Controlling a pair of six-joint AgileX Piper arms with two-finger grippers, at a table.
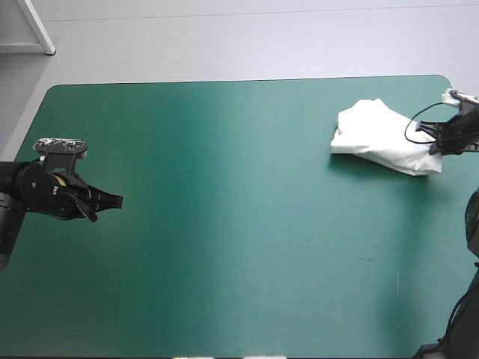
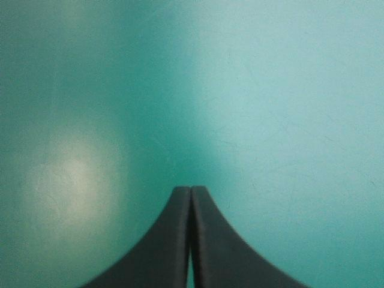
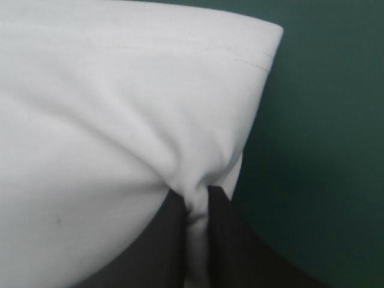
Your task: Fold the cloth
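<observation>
Left end effector (image 1: 117,200): by the left edge of the desk (image 1: 247,254), about midway along it, over bare teal-green cover, black fingers (image 2: 168,240) pressed together into one point. T-shirt (image 1: 378,134): white folded bundle near the far right corner of the desk. Right end effector (image 1: 438,143): at the bundle's right end, by the desk's right edge, all but closed, pinching a fold of the white fabric.
</observation>
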